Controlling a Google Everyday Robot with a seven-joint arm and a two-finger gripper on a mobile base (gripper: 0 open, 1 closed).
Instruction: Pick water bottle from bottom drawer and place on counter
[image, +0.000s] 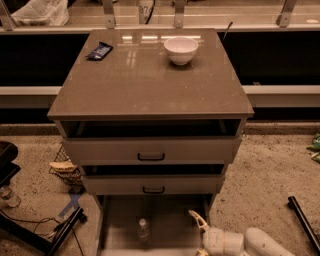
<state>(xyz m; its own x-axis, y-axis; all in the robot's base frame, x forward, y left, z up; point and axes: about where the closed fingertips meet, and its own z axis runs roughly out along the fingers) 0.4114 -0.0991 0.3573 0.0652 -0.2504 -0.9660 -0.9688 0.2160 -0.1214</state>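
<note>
Bottom drawer (170, 220) is pulled out. The bottle (143, 229) stands upright on its pale floor, left of centre, cap up. The tool (196, 234) is low at the drawer's right side, pointing left toward the bottle but well apart from it, with its fingers spread wide and nothing between them. The tabletop (145, 85) carries a white bowl (180, 50) at the rear right and a dark packet (99, 50) at the rear left. The two upper drawers are partly open.
</note>
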